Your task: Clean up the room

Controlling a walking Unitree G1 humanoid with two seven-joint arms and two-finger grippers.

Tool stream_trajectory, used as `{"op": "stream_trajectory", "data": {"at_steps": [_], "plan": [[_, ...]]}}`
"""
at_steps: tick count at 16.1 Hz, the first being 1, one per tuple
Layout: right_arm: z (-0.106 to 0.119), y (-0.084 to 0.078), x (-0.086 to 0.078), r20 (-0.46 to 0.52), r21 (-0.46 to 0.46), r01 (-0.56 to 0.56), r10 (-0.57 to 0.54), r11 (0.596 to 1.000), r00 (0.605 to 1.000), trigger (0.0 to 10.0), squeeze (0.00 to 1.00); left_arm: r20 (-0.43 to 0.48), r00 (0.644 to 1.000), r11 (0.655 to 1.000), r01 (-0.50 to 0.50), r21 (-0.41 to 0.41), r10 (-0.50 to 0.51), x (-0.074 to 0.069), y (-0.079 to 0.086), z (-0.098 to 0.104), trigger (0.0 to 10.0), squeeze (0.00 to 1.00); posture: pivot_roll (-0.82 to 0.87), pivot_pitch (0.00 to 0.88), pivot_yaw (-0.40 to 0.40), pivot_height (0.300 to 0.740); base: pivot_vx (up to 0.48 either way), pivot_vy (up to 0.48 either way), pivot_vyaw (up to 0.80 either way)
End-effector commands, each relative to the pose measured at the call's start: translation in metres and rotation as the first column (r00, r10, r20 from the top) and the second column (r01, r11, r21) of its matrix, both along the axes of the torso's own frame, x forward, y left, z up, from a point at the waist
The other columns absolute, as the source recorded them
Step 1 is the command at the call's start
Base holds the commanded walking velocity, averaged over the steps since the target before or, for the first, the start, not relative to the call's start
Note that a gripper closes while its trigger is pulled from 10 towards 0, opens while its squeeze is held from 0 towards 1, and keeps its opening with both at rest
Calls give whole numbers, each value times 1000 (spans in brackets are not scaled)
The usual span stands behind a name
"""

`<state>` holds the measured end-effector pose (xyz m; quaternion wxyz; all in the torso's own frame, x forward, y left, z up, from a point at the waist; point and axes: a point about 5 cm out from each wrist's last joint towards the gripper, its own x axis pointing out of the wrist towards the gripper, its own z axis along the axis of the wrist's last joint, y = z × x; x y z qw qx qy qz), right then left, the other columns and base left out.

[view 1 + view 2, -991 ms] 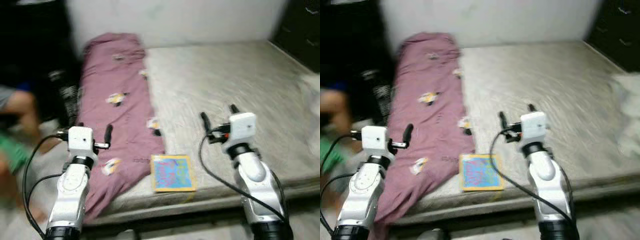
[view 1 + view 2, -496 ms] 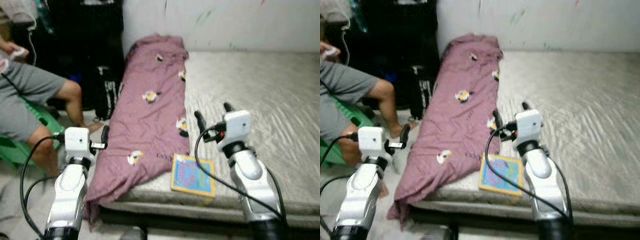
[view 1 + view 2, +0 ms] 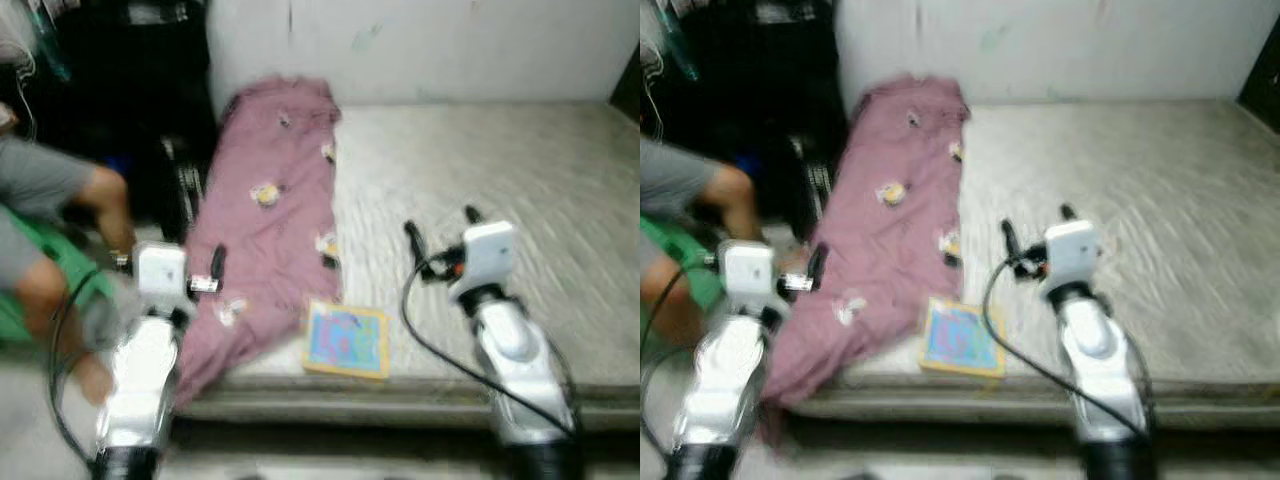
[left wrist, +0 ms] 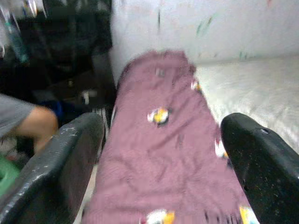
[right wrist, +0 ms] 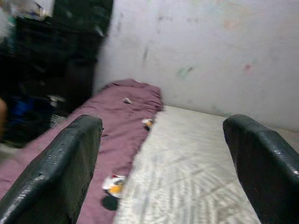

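- Lying at the near edge of the mattress (image 3: 500, 170), the colourful book (image 3: 346, 341) touches the purple blanket (image 3: 268, 215) draped along the bed's left side.
- Both grippers, left (image 3: 200, 275) and right (image 3: 440, 235), hover empty with fingers spread apart.
- Since a moment ago the view has swung right and blurred, so the robot is probably still lining up on the bed.
- A seated person (image 3: 55, 200) is at the left.

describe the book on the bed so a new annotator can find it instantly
Start at the large grey mattress against the white wall. Along its left side lies a long mauve blanket with small printed figures. Just right of the blanket's lower end, at the mattress's front edge, lies a flat square book with a yellow border and blue-pink cover, the only brightly coloured thing there.
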<state>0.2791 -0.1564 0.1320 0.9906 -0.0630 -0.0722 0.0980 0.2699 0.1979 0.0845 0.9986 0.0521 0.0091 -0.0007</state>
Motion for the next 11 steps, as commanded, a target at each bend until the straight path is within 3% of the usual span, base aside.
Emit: {"op": "stream_trajectory", "data": {"at_steps": [1, 4, 10, 11], "plan": [[5, -1, 2, 19, -9, 2, -1, 1000, 1000, 10000, 0, 7, 1000, 1000, 10, -4, -10, 2, -2, 2, 10000, 0, -83, 0, 32, 740, 0, -319, 0], [5, -1, 2, 18, -4, 2, -2, 1000, 1000, 10000, 0, 24, 999, 999, -36, -6, 36, 2, 0, 2, 10000, 0, -83, 0, 30, 740, 0, -104, 0], [7, -1, 4, 35, -26, 1, 0, 1000, 999, 10000, 0, 17, 1000, 1000, -25, 4, 25, 5, 2, 2, 10000, 0, -83, 0, 30, 740, 0, 0, 0], [7, -1, 4, 35, -25, 3, -2, 1000, 999, 10000, 0, 15, 1000, 1000, -22, 3, 22, 6, 1, 2, 10000, 0, -83, 0, 30, 740, 0, 0, 800]]}}
